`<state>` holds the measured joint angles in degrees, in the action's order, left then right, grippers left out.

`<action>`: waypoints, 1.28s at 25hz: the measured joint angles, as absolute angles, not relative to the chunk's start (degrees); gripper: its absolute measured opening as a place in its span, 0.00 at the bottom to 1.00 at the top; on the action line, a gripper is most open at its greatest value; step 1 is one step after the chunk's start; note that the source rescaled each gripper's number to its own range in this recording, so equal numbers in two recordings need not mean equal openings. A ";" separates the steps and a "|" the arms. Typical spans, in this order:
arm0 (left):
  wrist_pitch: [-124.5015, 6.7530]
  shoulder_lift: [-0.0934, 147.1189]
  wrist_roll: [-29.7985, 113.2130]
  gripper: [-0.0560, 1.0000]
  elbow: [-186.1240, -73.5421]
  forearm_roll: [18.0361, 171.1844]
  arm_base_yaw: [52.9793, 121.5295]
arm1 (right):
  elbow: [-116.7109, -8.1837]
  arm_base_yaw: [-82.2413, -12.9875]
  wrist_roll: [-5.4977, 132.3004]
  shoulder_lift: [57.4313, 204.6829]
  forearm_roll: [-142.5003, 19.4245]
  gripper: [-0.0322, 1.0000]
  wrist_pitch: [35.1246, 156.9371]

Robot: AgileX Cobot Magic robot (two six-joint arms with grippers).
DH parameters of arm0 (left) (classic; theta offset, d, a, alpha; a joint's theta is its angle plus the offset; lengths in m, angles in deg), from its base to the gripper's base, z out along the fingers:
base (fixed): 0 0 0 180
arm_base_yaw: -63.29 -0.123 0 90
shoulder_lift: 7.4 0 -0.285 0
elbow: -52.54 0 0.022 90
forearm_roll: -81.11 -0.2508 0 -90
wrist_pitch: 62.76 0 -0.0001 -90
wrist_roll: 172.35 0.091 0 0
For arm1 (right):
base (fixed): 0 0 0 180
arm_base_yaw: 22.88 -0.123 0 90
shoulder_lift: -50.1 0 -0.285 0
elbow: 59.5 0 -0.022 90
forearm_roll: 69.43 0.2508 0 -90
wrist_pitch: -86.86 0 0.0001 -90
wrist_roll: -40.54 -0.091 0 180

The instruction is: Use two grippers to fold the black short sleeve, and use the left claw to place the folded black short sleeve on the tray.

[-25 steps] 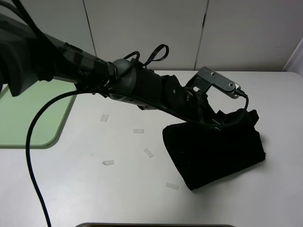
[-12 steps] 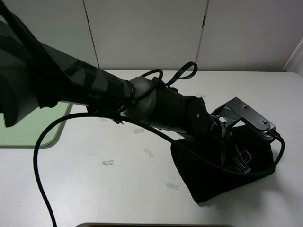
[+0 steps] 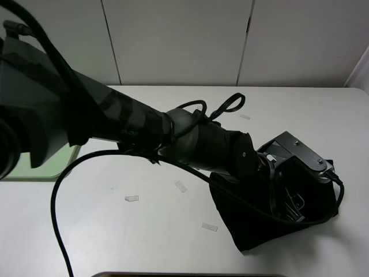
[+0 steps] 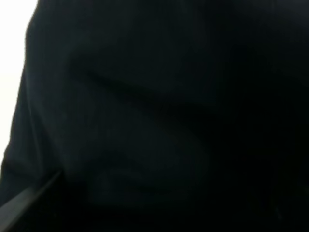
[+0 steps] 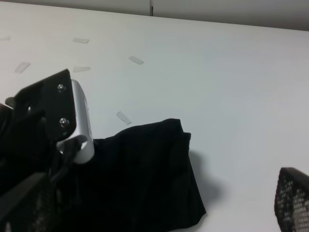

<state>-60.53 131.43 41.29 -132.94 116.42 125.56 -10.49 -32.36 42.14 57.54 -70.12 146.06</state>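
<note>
The left gripper (image 3: 291,193) is down on the black short sleeve (image 3: 253,222), its silver bracket tilted above the cloth and its jaws sunk among the dark folds; they are not closed on fabric but standing apart, though black jaws and black cloth merge. Its wrist view is filled with dark, creased cloth (image 4: 159,121) at very close range. The right gripper (image 5: 154,212) hangs clear of the garment, its jaws spread wide and holding nothing, one mesh-textured pad at each side of its own view.

The shirt lies folded into a compact, lumpy bundle with a blunt corner toward the table's (image 3: 115,231) front edge, right of centre. The pale green tray (image 3: 55,167) sits at the far left edge, mostly hidden behind the left arm.
</note>
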 joint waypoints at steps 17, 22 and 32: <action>-65.33 133.39 41.25 0.82 -132.54 114.06 126.77 | -10.49 -32.36 42.14 57.54 -70.12 1.00 146.06; -65.02 132.31 41.00 0.82 -132.23 112.48 126.86 | -10.49 -32.36 42.14 57.54 -70.12 1.00 146.06; -62.76 123.14 40.94 0.81 -131.59 111.84 126.44 | -10.49 -32.36 42.14 57.54 -70.12 1.00 146.06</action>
